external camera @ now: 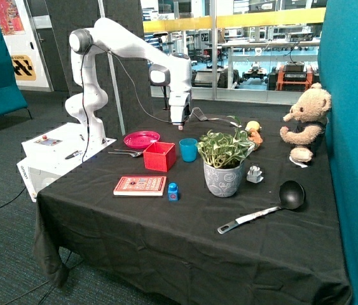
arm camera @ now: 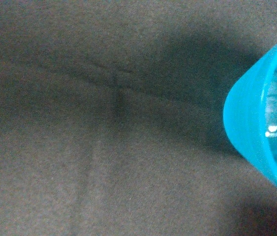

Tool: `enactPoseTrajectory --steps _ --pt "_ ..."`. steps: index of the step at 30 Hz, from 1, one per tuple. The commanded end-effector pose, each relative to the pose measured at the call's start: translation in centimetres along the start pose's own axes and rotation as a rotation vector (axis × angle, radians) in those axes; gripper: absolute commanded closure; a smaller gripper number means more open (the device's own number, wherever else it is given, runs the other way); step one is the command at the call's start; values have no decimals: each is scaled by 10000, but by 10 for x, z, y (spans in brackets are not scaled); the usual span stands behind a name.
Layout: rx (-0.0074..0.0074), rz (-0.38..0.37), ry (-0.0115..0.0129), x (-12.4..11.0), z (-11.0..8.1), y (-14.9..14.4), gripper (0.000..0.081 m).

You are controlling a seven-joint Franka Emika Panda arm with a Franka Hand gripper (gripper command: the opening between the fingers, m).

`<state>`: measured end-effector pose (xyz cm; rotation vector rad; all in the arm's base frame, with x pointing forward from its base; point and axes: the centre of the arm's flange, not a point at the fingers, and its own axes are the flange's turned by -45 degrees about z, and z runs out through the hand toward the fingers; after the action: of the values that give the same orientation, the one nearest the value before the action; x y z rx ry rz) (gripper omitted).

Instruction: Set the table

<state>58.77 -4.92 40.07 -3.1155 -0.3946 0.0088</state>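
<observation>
in the outside view the black-draped table point(external camera: 166, 235) fills the middle of the scene, and the gripper point(external camera: 179, 125) hangs just behind the blue cup point(external camera: 189, 150); whether it is open or closed i cannot tell. a descent from here could clip the cup's rim and tip it, as the red box point(external camera: 160, 156), the pink plate point(external camera: 142, 139) with cutlery point(external camera: 125, 152) beside it, and the potted plant point(external camera: 224, 164) crowd close. a book point(external camera: 140, 185), ladle point(external camera: 268, 206) and teddy bear point(external camera: 306, 121) lie further off. in the wrist view the blue cup point(arm camera: 266, 128) sits at the edge over bare cloth, so the approach looks off-centre, risking a miss.
</observation>
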Motion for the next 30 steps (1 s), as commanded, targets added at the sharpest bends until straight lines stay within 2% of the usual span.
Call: enactPoseTrajectory --steps 1,15,30 --pt "-18 130 54 8 4 7 503" --pt "-18 284 54 11 19 12 522" --pt "-18 119 54 20 26 9 521"
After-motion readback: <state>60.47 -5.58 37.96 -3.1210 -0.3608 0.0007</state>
